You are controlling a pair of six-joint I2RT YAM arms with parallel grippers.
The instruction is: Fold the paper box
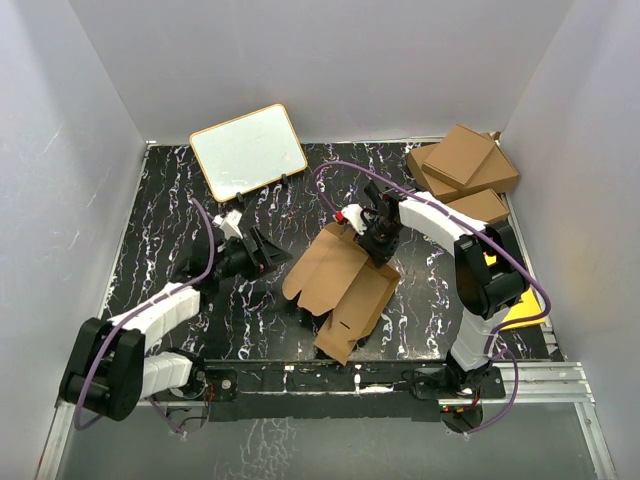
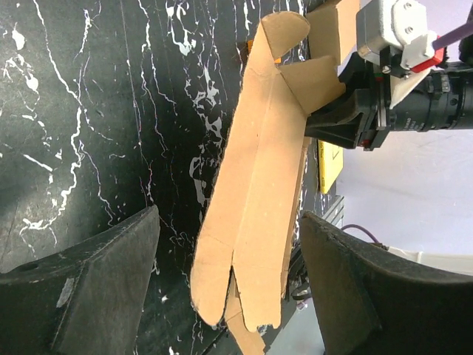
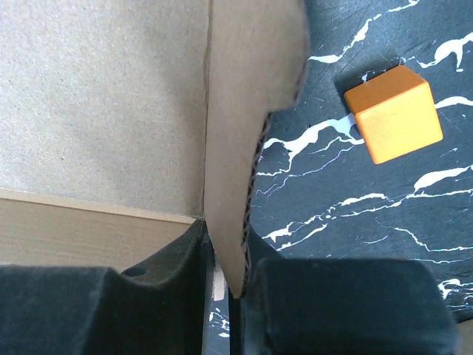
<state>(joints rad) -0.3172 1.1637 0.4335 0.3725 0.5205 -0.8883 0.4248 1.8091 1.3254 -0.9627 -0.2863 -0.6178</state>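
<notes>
The paper box point(image 1: 340, 285) is a partly folded brown die-cut sheet with tabbed flaps. It is held up off the black marbled table at mid-table, tilted. My right gripper point(image 1: 381, 243) is shut on one of its upper flaps; in the right wrist view the flap's corrugated edge point(image 3: 247, 170) is pinched between the two black pads, gripper point(image 3: 233, 274). My left gripper point(image 1: 268, 256) stands open just left of the box. In the left wrist view the box point(image 2: 259, 185) shows in the gap between the wide-apart fingers point(image 2: 96, 281), farther out and untouched.
A white board with a wooden frame point(image 1: 248, 150) leans at the back left. Three larger brown cartons point(image 1: 465, 170) are stacked at the back right. A yellow sheet point(image 1: 522, 308) lies by the right arm. An orange cube point(image 3: 394, 112) sits on the table near the held flap.
</notes>
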